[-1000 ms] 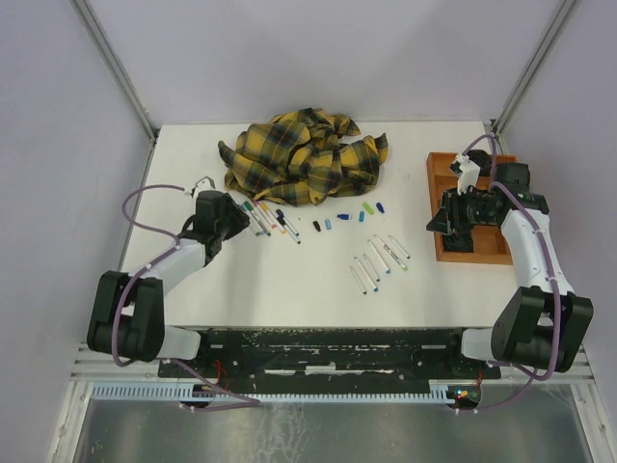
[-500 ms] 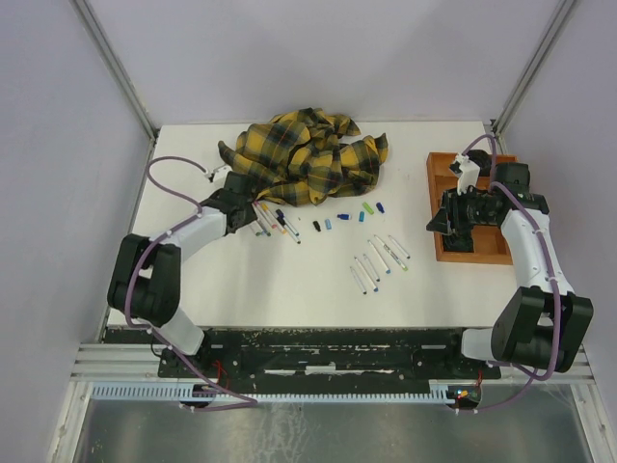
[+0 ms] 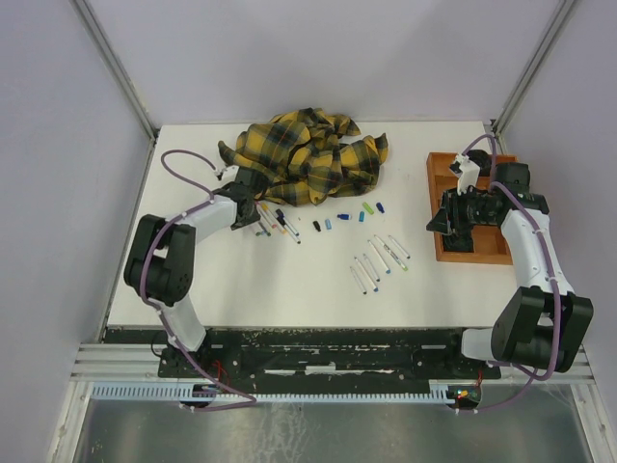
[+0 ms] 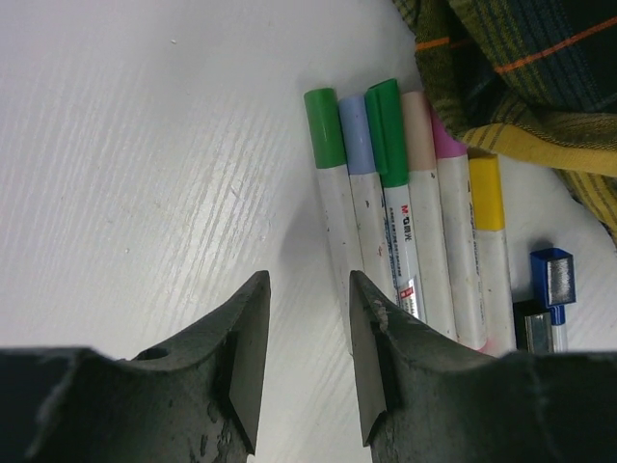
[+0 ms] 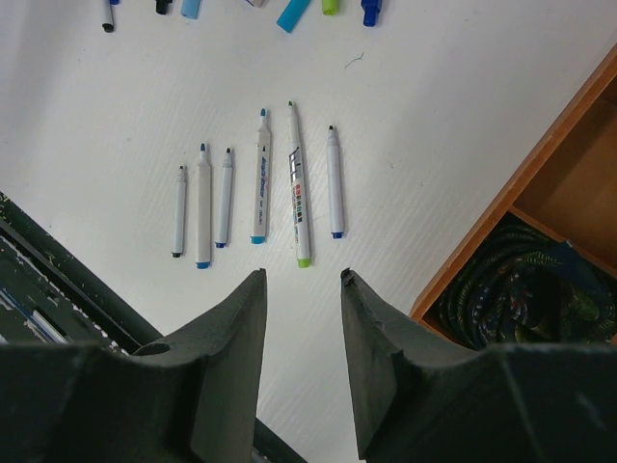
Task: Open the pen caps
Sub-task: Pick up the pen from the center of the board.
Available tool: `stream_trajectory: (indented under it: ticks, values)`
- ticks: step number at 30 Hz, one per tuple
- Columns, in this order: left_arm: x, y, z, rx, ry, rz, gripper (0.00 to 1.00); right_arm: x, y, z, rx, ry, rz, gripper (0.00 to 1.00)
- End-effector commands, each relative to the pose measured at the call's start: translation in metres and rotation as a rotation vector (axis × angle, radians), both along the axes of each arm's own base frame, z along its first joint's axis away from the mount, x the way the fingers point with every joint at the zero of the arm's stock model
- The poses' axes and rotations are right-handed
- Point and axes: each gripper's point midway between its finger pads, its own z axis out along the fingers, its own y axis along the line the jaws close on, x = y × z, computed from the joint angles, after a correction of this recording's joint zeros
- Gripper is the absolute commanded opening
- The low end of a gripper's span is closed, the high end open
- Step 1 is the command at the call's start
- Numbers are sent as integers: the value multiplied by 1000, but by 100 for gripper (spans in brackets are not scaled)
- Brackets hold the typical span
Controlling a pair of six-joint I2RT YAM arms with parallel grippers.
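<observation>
Several capped pens lie side by side at the hem of the plaid cloth, with green, lilac, peach, pink and yellow pen caps on them. My left gripper is open just left of that row, a green-capped pen's barrel showing between its fingers. In the top view it sits at the capped pens. Loose pen caps lie mid-table, and uncapped pens lie in a row nearer the front. My right gripper hovers open and empty beside the wooden tray.
A yellow-and-black plaid cloth is heaped at the back of the table, its hem touching the capped pens. The wooden tray stands at the right edge and holds a dark coiled item. A blue-capped pen lies by the yellow-capped pen.
My left arm has lowered its gripper a little by the capped pens, and its jaws have narrowed a little. The right arm has not moved.
</observation>
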Motion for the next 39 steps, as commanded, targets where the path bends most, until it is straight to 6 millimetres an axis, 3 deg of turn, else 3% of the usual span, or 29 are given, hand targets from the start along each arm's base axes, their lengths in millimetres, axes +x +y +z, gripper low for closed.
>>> stream_trajectory:
  ticks: [1,13,21,31,39]
  values:
    - [10,0,6,40,-11,-10,44,3,0,9,1,-41,12,44]
    - [8,2,-7,69,36,-3,43,3,0,8,1,-41,11,45]
    - [-7,9,-19,80,68,21,27,3,1,9,2,-42,13,45]
    - [-18,12,-28,86,92,17,28,2,2,10,6,-45,14,45]
    - [-25,16,-21,89,78,22,6,0,5,15,26,-55,25,45]
